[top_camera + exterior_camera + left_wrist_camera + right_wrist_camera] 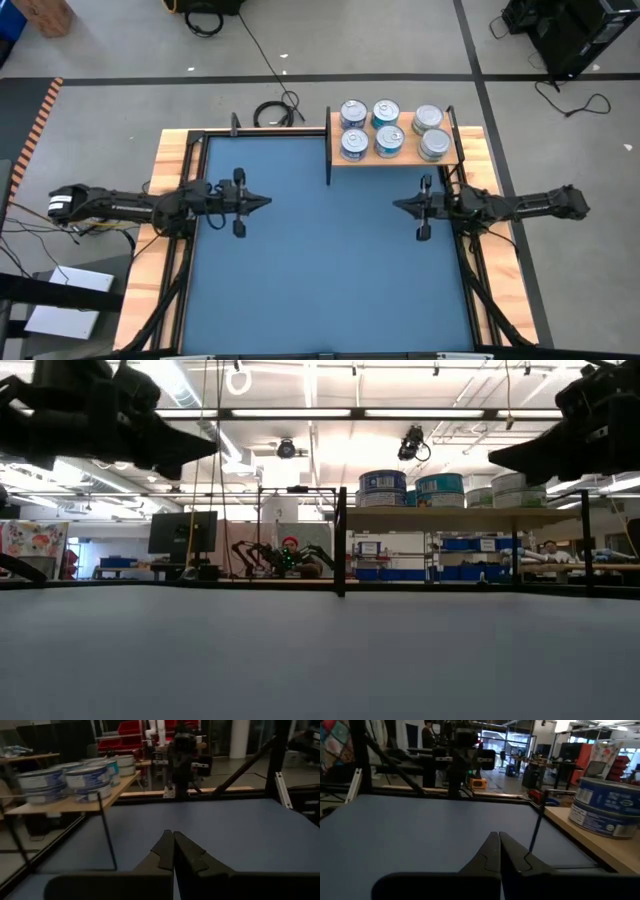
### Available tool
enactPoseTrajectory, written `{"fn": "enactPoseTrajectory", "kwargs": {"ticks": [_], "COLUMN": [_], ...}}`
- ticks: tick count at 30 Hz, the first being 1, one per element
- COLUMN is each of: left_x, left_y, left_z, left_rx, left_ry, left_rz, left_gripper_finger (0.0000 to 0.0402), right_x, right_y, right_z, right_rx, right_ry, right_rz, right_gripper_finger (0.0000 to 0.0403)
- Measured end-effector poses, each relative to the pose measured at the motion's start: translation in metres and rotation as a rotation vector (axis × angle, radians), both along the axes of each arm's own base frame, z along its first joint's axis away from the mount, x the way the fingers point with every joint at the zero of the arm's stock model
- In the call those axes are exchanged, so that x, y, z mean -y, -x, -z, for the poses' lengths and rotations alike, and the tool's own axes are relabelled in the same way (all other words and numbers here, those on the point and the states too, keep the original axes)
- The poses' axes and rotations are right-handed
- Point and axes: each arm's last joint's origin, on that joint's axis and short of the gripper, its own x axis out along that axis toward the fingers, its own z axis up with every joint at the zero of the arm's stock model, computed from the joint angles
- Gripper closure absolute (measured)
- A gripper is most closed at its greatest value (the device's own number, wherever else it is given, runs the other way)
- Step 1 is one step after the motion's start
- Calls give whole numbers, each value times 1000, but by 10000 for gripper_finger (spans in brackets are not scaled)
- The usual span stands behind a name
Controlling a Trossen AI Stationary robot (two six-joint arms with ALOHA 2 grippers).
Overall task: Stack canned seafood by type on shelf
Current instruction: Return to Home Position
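Since every tin that shows sits on the shelf (400,160), I judge the stacking done and the arms still moving.

Canned seafood (386,112): six stack tops on the shelf board, two rows of three.
- Blue/teal labels fill the two columns toward the shelf's left-arm end. Grey-silver labels fill the column at its right-arm end.
- The side views show stacks two tins high. I cannot tell whether every stack is.
- Likely reason: one type per column keeps the sort readable, and stacking saves board area.

Left gripper (265,203): well apart from the shelf, out beyond its left-arm end and forward of its front edge, raised above the blue mat (320,280).

Right gripper (397,206): near the shelf's front edge but not touching it, also raised.

Jaws: on both arms the fingers are pressed together tip to tip, with nothing between them and nothing touched.

Likely reason for the pose: being raised and off the shelf keeps the arms clear of its black posts (329,145) and the stacks.
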Motion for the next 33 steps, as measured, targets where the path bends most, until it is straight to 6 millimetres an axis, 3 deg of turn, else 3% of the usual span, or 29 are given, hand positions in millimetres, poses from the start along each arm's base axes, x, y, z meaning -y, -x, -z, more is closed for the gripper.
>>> {"fn": "enactPoseTrajectory", "kwargs": {"ticks": [9,18,33], "left_x": [3,6,7], "left_y": [36,60,60], "left_z": [20,24,24], "left_rx": [29,19,28], "left_ry": [46,40,76], "left_rz": [-39,-43,-4], "left_gripper_finger": [397,397,397], "right_x": [2,3,5], "right_y": [10,14,16], "right_z": [3,-1,-3], "right_rx": [-25,17,54], "right_ry": [-15,27,-16], "right_rz": [63,95,157], "right_gripper_finger": [402,402,403]}}
